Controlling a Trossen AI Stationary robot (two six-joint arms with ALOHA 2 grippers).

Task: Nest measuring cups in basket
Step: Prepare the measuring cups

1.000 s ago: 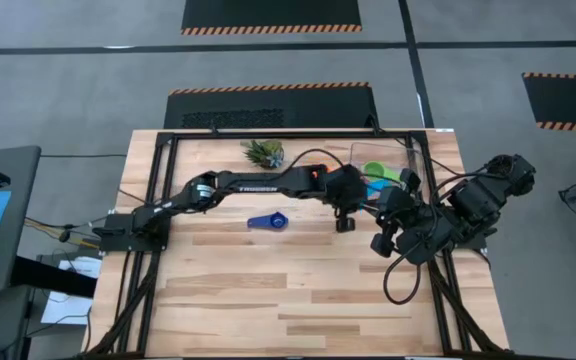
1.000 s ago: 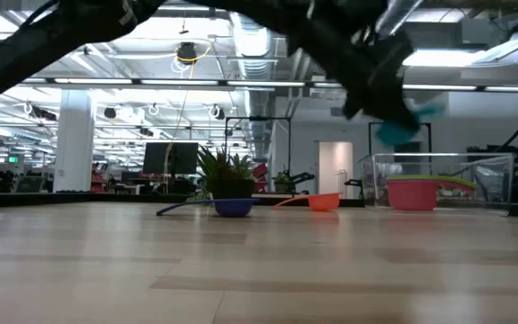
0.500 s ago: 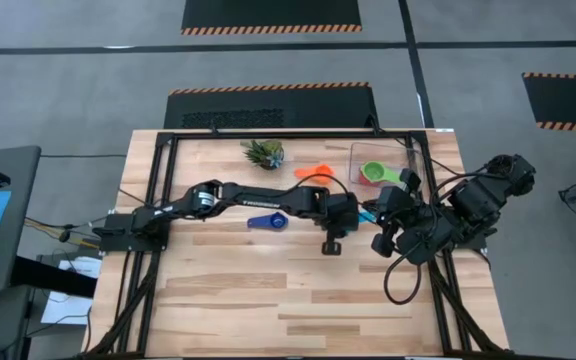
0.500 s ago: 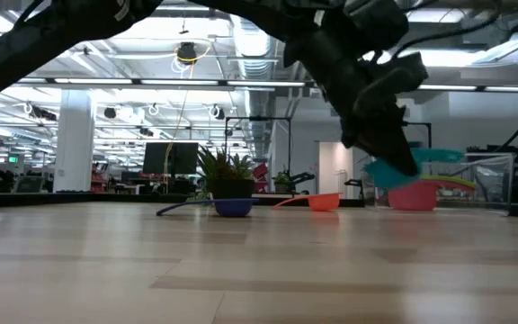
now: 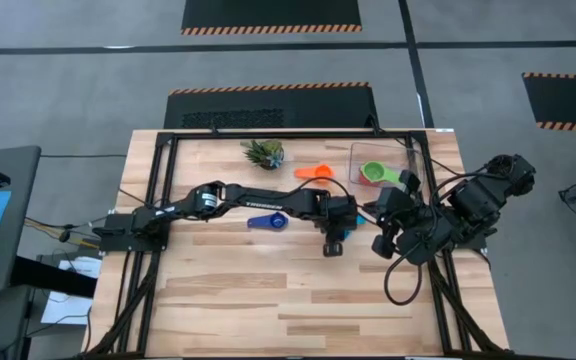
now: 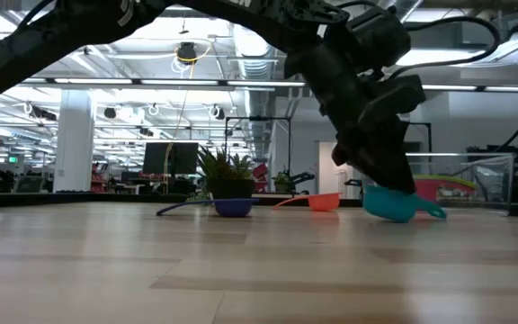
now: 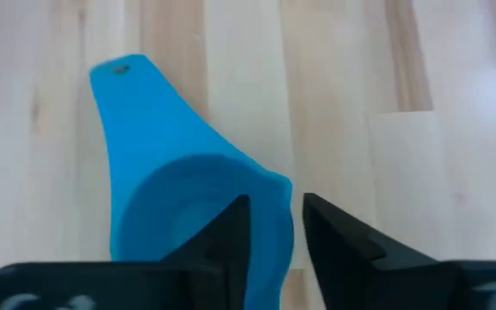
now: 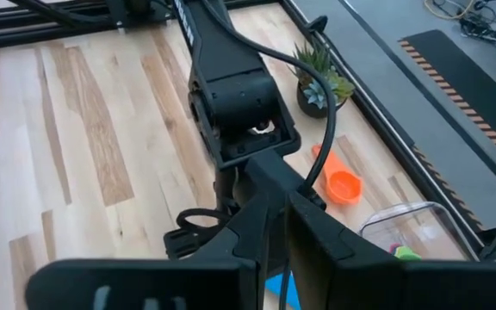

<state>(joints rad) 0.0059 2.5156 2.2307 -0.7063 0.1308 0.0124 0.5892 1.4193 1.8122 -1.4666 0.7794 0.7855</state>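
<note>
A light blue measuring cup (image 6: 394,203) sits upright on the table, just nearer and to the left of the clear basket (image 5: 396,153). Its handle (image 6: 434,213) points toward the basket. My left gripper (image 7: 275,202) slants down onto it, one finger inside the bowl and one outside; a thin gap shows beside the outer finger, so I call it open. A green cup (image 5: 373,172) and a reddish one (image 6: 434,189) lie in the basket. My right gripper (image 8: 278,226) hangs partly open high over the table's right side, holding nothing. My left gripper straddles the cup's wall (image 7: 281,207) on the spout side, at right angles to the handle, coming from above at a slant. Whether the inner finger (image 7: 231,231) still touches the wall, I cannot tell. The cup stands on its own base on the table.
An orange cup (image 5: 313,172) lies left of the basket and a dark blue cup (image 5: 268,221) near the table's middle. A small potted plant (image 5: 263,152) stands at the far edge. The near half of the wooden table shows bare boards.
My left gripper has come down and toward the table's near edge, away from the basket, tipping steeper. The light blue cup, which hung in the air beside the basket, now rests on the table.
</note>
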